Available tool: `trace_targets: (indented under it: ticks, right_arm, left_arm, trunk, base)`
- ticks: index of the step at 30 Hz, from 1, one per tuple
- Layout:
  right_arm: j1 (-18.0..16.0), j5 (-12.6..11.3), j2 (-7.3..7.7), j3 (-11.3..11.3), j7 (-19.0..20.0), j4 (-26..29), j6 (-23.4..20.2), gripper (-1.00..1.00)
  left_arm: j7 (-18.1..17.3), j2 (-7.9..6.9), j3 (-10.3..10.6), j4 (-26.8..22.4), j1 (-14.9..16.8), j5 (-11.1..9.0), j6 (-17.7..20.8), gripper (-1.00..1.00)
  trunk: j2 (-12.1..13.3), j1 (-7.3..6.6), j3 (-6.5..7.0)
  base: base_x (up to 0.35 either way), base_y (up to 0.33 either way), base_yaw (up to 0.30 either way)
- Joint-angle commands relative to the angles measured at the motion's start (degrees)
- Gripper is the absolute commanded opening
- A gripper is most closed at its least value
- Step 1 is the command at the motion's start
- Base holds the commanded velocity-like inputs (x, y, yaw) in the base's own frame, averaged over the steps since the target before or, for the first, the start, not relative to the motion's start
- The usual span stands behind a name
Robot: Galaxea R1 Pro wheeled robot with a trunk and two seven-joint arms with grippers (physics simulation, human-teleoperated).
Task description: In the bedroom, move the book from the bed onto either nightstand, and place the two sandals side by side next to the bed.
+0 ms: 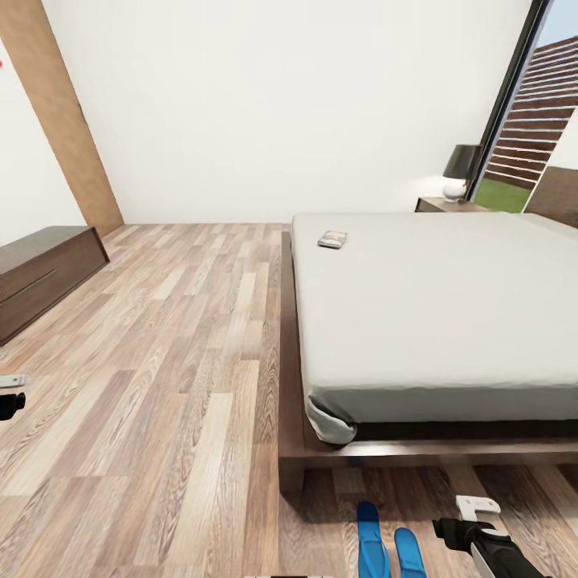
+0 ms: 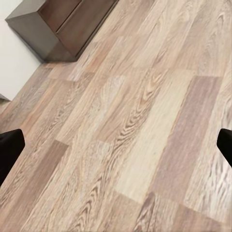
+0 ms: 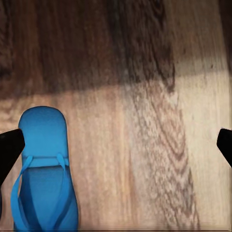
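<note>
Two flat bright blue sandals [image 1: 389, 546] lie side by side on grained wood-plank floor [image 1: 177, 361] beside the low dark-framed bed [image 1: 433, 313], both grippers [image 3: 118, 145] spread wide, empty.

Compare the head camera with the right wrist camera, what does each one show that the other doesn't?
Head view alone: the bed with the book lying on its mattress, a nightstand carrying a lamp, a low dark cabinet, the left pincer, and two sandals side by side. Right wrist view alone: one sandal's toe straps up close. Both share the wood-plank floor, a blue sandal and the right pincer.
</note>
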State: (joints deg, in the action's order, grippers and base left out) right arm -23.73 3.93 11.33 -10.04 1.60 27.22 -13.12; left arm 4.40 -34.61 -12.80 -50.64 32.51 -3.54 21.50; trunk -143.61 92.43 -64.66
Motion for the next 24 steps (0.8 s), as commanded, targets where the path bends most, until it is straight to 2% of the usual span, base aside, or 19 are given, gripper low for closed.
trace_targets:
  ticks: [1, 12, 24]
  right_arm:
    - [0.0, 0.4, -0.03, -0.3, 0.2, 0.1, -0.3, 1.00]
    - [0.0, 0.4, 1.13, -0.2, 0.2, -2.4, -0.3, 1.00]
    - [0.0, 0.5, 1.39, -0.2, 0.2, -3.4, -0.3, 1.00]
  left_arm:
    - [0.3, -0.01, 0.1, -0.1, 0.0, -0.4, 0.3, 1.00]
    - [0.3, -0.01, 0.1, -0.1, 0.0, -0.3, 0.3, 1.00]
    - [0.3, -0.01, 0.1, -0.1, 0.0, -0.3, 0.3, 1.00]
  trunk:
    - [0.0, -0.03, 0.18]
    - [0.1, -0.32, 2.62]
    - [0.3, -0.63, 5.27]
  base:
    - [0.000, 0.000, 0.000]
    - [0.000, 0.000, 0.000]
    - [0.000, 0.000, 0.000]
